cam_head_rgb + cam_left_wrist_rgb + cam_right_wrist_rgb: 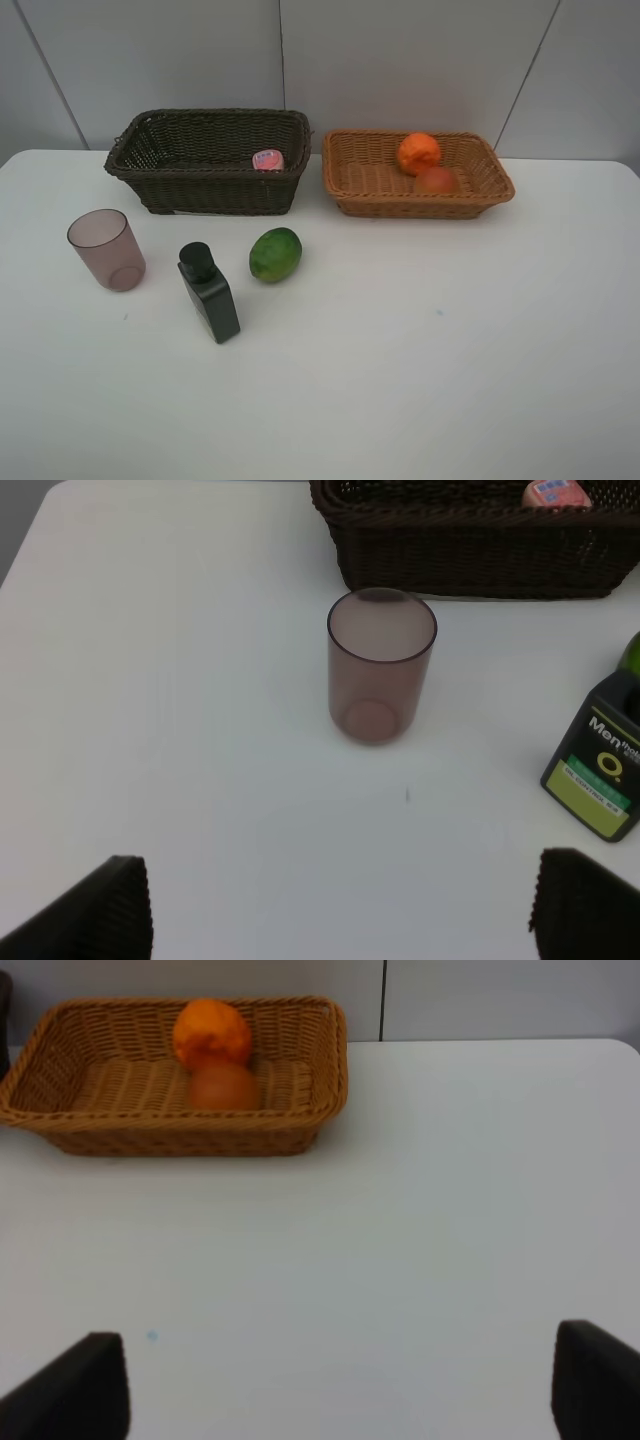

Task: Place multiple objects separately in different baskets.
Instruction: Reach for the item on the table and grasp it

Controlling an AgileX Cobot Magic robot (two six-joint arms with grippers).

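Baskets: 2 | dark basket (210,192): 1 pink bottle (267,159) | tan basket (420,206): 2, orange (419,152), red-orange fruit (436,181) | table (450,350): 3, cup (106,249), black bottle (209,292), green fruit (275,254) | left gripper (340,910), right gripper (340,1385): jaws apart, empty

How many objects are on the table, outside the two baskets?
3: the mauve cup leftmost, the black-capped bottle in the middle, the green fruit rightmost, all in front of the dark basket. None seems hidden.

Lighting bright, even and diffuse, from overhead. Shadows soft and short under cup (106,250) and bottle (212,298). Table (420,350) evenly lit. Right wrist view soft: orange (211,1030) slightly blurred. Exterior view sharp.
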